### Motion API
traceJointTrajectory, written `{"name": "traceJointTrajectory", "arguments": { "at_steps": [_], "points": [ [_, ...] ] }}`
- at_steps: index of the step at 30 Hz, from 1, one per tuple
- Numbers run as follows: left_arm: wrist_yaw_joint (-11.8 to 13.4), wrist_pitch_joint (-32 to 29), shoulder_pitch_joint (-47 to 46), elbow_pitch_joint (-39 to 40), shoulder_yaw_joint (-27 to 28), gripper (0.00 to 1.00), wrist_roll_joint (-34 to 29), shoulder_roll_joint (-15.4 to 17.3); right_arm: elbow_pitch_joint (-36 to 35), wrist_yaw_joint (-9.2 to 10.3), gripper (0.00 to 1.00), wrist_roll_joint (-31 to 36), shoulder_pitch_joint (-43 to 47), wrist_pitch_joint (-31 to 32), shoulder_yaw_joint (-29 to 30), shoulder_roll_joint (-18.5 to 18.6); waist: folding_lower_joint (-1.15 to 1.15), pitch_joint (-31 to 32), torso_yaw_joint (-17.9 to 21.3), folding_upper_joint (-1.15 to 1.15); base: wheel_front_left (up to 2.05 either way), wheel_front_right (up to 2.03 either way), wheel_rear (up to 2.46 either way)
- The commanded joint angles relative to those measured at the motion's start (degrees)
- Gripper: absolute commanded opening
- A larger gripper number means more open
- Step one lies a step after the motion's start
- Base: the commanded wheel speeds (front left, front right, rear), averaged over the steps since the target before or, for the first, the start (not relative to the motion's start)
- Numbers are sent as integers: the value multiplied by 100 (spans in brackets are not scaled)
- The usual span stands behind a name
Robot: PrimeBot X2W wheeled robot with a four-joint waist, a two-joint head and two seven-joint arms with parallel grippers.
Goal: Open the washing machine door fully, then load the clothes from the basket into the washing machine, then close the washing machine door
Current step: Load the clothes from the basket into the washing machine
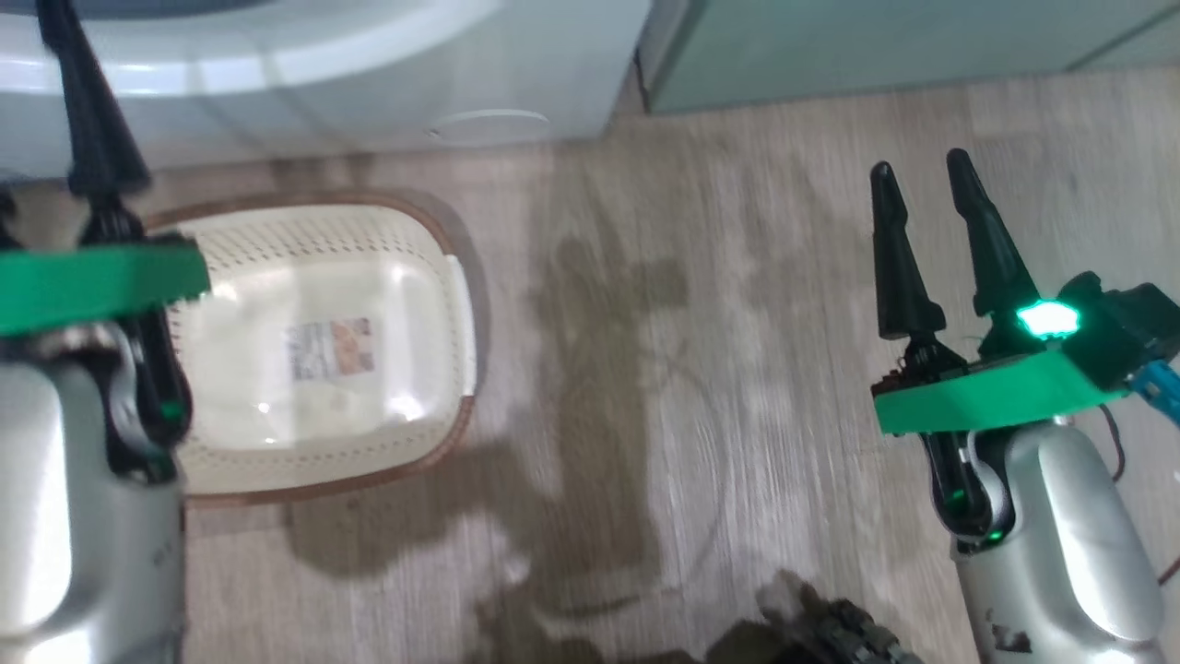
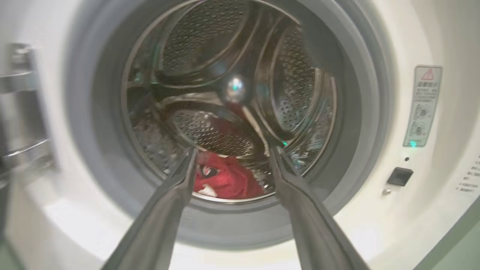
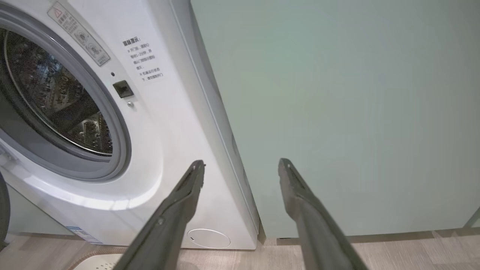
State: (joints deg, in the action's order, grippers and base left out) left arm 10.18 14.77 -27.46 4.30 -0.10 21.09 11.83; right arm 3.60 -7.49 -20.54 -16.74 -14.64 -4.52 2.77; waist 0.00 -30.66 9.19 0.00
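Note:
The washing machine (image 2: 378, 210) stands with its round opening uncovered, and I cannot make out the door. The red clothes (image 2: 225, 179) lie at the bottom of the steel drum. My left gripper (image 2: 233, 152) is open and empty just outside the grey gasket, pointing into the drum; one of its fingers (image 1: 90, 111) rises above the basket. The cream basket (image 1: 433, 277) sits on the floor before the washing machine (image 1: 369, 74), with nothing in it but its label. My right gripper (image 1: 931, 212) hangs open and empty over the floor, and faces the washing machine's right edge (image 3: 242, 165).
A pale green cabinet (image 3: 337, 112) stands directly right of the washing machine (image 3: 161, 131). The round white filter cover (image 3: 209, 238) sits low on its front. A metal hinge (image 2: 22, 75) shows left of the opening. Wood-look floor (image 1: 691, 369) stretches right of the basket.

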Motion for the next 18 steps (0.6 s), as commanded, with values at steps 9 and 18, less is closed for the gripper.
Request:
{"name": "traceJointTrajectory", "arguments": {
  "at_steps": [9,18],
  "points": [
    [-386,22,1072,-197,612,100,-325,-519,59,0,100,359,413,128,144,10,0,1045,-569,0,0,0,0],
    [-659,22,1864,-303,344,100,-766,-720,-19,0,100,588,903,490,397,10,0,1847,-769,0,0,0,0]
  ]
}}
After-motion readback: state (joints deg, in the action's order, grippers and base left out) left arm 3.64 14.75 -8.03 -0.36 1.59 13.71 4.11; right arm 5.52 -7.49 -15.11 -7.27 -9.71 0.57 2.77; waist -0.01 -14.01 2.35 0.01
